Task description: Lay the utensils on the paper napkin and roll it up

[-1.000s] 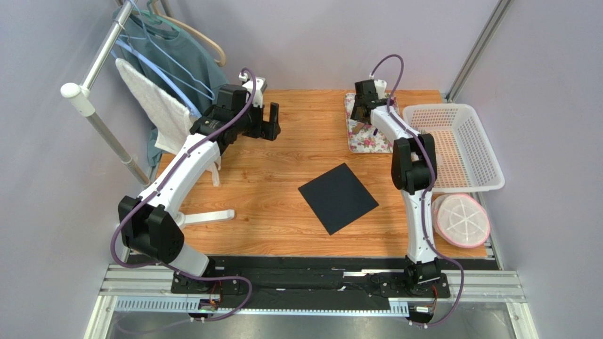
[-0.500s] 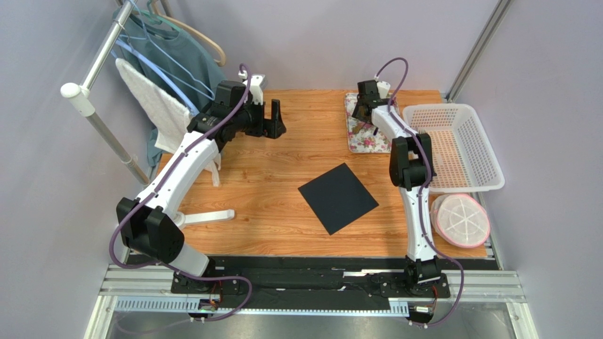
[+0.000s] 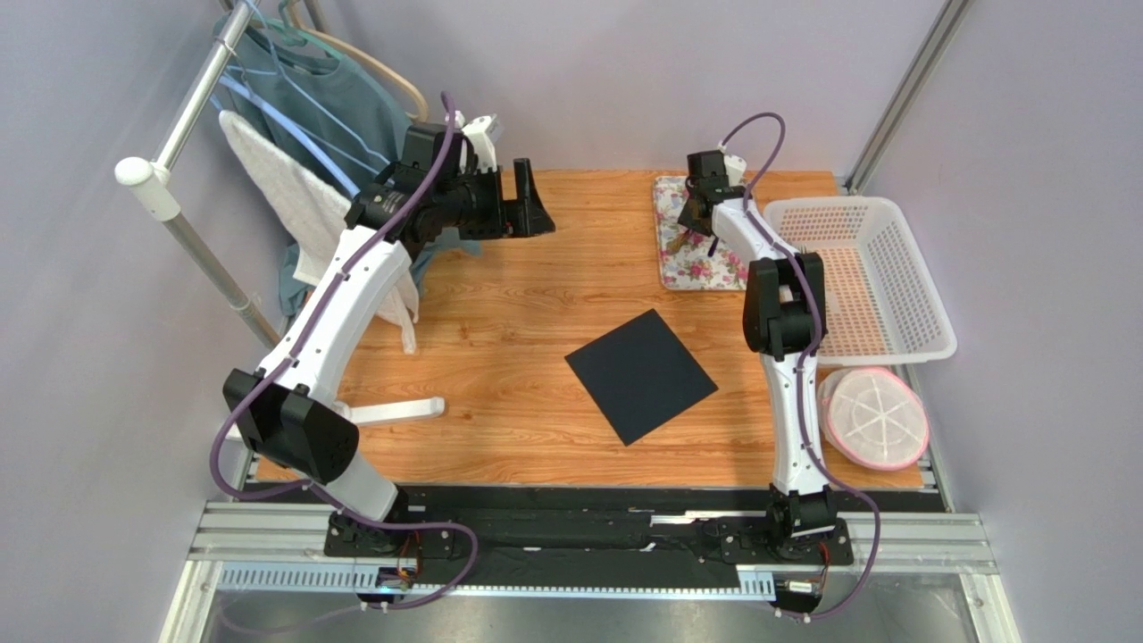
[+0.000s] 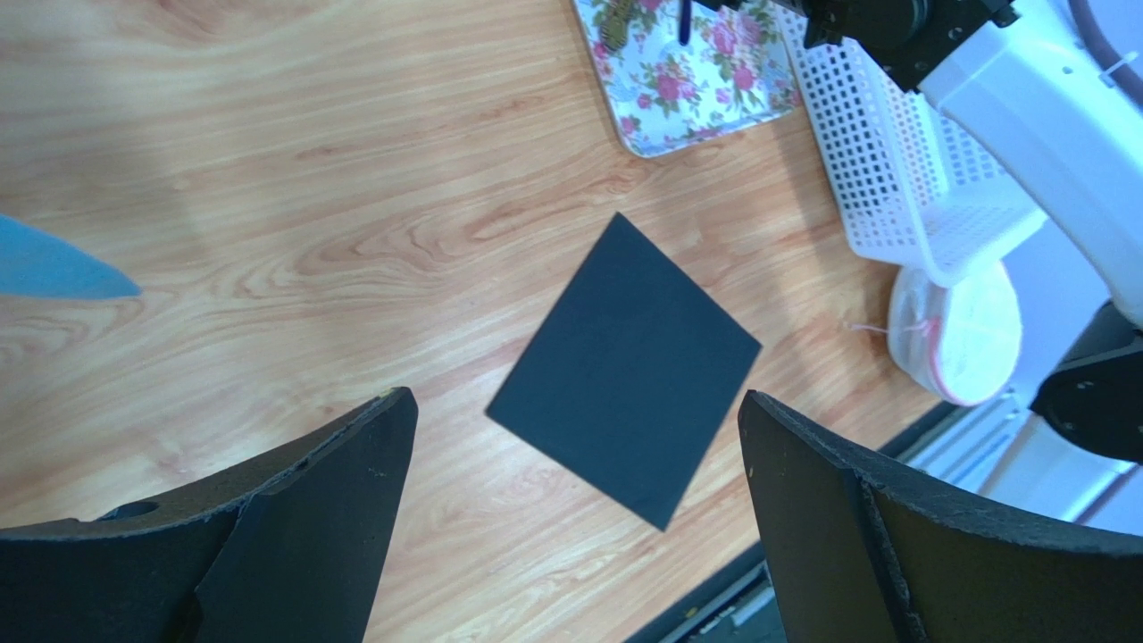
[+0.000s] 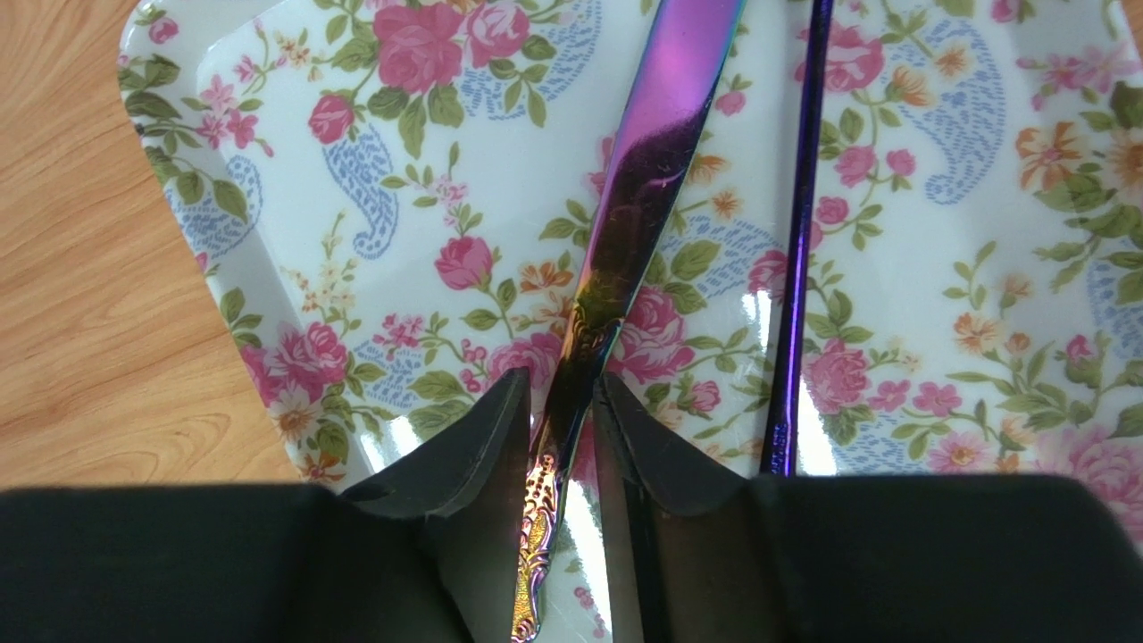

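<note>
The black paper napkin [image 3: 640, 374] lies flat as a diamond on the wooden table, and shows between the fingers in the left wrist view [image 4: 624, 369]. Two glossy purple utensils lie on the floral mat [image 3: 698, 265] at the back right. My right gripper [image 3: 699, 215] is down on the mat [image 5: 403, 201], its gripper [image 5: 561, 402] closing around the handle of the wider purple utensil [image 5: 644, 174]. A slimmer purple utensil [image 5: 802, 241] lies beside it to the right. My left gripper [image 3: 519, 204] hangs open and empty high over the back left of the table [image 4: 577, 415].
A white mesh basket [image 3: 865, 275] stands right of the mat. A round pink-and-white lid [image 3: 872, 415] lies in front of it. A clothes rack [image 3: 175, 188] with a towel and a teal garment stands at the far left.
My left arm has lifted and swung its open gripper up and to the right. My right gripper has lowered slightly over the mat and closed further.
</note>
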{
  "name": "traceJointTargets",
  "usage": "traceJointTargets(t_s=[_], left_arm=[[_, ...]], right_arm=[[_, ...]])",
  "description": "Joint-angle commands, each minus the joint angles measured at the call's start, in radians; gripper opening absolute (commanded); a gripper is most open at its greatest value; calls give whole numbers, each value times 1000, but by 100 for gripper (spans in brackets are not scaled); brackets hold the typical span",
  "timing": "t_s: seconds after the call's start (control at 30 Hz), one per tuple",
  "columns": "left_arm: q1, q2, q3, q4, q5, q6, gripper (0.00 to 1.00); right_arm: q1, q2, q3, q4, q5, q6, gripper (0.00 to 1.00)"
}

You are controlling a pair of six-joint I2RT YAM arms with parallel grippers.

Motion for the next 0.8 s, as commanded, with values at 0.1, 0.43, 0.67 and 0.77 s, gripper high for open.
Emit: traceJointTargets(t_s=[0.1,0.43,0.67,0.77], left_arm=[[4,60,148,-105,124,-112,99],[32,45,126,-100,173,-118,99],[41,10,29,-80,135,-115,99],[41,8,23,-74,127,-112,99]], right_arm=[[1,7,-28,-61,-68,27,20],[2,11,-37,-110,-97,-2,7],[4,46,-15,-240,-100,-60,0],[5,51,5,-298,-124,-90,0]])
